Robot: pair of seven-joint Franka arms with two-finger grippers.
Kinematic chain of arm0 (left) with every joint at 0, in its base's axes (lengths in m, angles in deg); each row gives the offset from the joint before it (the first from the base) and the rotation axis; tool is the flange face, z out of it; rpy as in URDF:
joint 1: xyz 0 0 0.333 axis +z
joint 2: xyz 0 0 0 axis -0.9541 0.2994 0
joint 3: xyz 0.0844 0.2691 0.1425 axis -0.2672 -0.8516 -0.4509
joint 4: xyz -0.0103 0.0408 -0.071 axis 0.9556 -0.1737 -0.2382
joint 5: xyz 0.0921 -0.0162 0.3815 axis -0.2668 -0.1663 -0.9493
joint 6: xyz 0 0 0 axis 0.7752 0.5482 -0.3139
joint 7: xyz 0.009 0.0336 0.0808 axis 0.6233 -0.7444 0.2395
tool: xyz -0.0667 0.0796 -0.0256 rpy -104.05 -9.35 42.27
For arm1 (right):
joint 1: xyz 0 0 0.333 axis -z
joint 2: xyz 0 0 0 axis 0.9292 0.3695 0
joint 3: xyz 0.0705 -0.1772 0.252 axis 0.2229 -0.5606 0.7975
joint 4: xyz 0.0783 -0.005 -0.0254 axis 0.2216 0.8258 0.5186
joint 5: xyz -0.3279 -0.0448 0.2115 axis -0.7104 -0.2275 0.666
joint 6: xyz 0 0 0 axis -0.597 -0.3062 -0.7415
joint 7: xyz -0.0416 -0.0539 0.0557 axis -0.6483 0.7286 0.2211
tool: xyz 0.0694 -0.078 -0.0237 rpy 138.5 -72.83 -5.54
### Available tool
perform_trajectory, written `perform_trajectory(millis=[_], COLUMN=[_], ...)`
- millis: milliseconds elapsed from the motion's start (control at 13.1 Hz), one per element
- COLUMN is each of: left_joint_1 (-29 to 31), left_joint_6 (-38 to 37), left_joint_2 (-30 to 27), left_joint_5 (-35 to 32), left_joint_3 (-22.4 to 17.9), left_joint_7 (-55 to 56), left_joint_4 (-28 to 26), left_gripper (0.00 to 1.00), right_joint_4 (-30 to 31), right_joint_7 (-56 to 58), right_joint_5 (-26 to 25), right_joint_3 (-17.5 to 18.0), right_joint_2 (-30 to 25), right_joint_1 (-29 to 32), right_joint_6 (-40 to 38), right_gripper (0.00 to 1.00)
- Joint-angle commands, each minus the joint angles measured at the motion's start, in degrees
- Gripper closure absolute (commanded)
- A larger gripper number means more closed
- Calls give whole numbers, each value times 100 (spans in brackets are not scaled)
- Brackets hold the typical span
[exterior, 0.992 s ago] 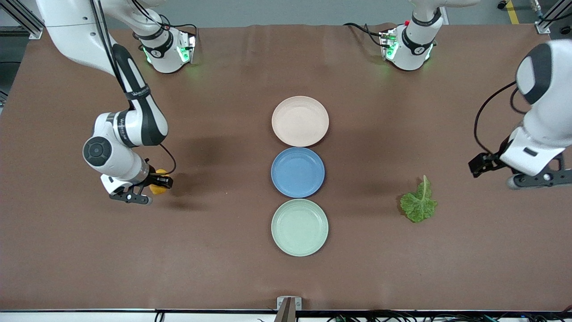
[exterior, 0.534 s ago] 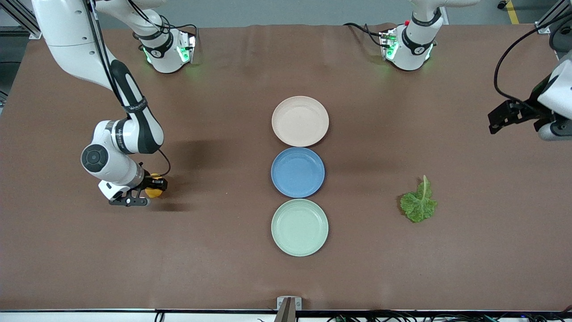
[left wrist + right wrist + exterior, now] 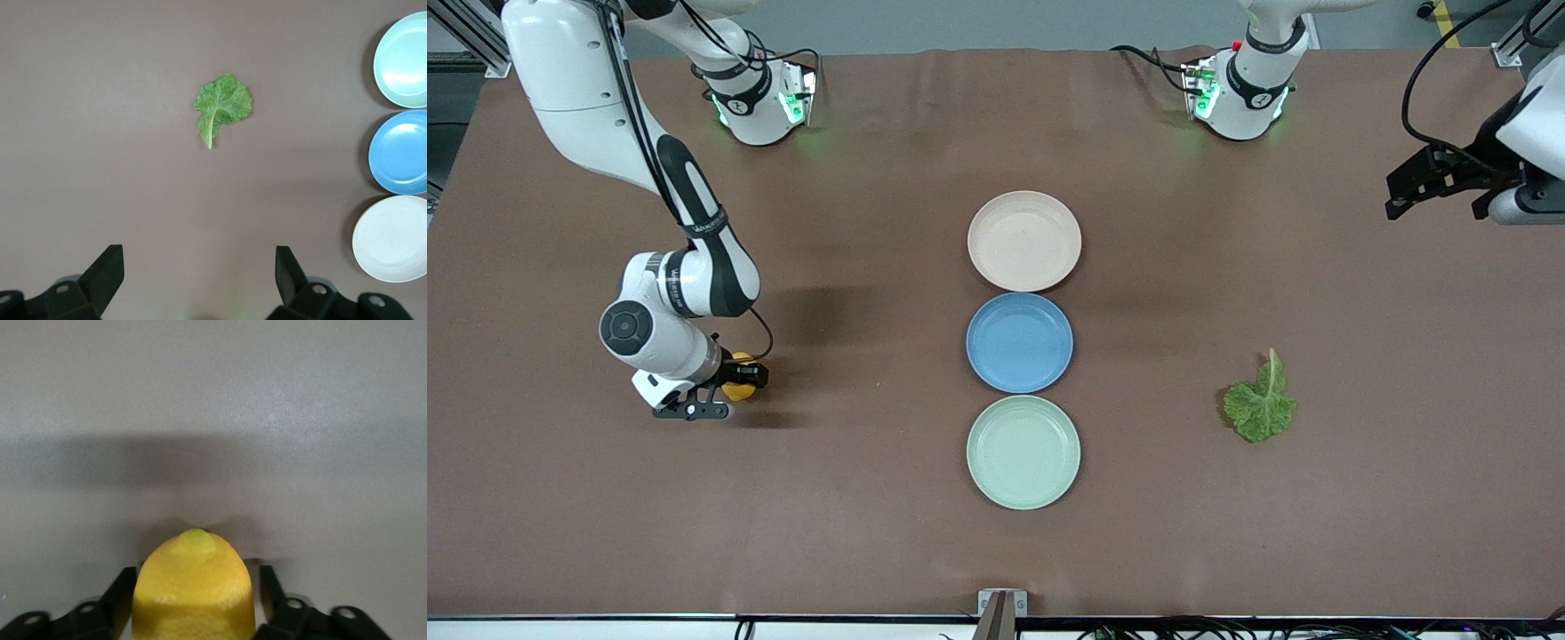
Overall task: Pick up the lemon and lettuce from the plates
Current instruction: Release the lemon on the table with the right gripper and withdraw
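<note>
The lemon (image 3: pixel 740 388) is being let go from between the opening fingers of the right pincer (image 3: pixel 734 391), low over bare desk (image 3: pixel 871 551) toward the right arm's end, well apart from the beige-pink plate (image 3: pixel 1024 240) and the pale green plate (image 3: pixel 1023 452), both of which are seen empty. The lettuce (image 3: pixel 1261 403) is found flat on the desk toward the left arm's end, its pale rib pointing back toward the left pincer (image 3: pixel 200 280), which is held high and wide open with nothing in it. Only a sliver of yellow is given by the front view, whereas in the right wrist view the lemon's pointed tip is seen jutting out between the two fingers, a shadow lying just under it.
</note>
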Motion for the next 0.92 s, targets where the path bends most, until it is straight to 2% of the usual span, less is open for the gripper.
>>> perform_trajectory(millis=[0,229,381,534,839], left_joint_1=[81,116,125,134,151], left_joint_6=[-54,17,17,17,17], left_joint_2=[-267,-232,-223,-232,-223], left_joint_5=[86,77,86,95,103], left_joint_3=[80,89,46,19,54], left_joint_7=[-151,-151,-159,-194,-195], left_joint_4=[-299,-282,-265,-273,-265], left_gripper=[0,0,0,0,0], right_joint_4=[-402,-1640,-2072,-2179,-2854], right_joint_7=[93,120,416,909,955], right_joint_5=[20,-77,-121,-174,-182], right_joint_3=[87,43,43,43,43], right_joint_2=[-104,-218,-411,-709,-1080], right_joint_1=[97,132,290,509,975], right_joint_6=[-570,-2642,-3331,-3789,-5105], right_gripper=[0,0,0,0,0])
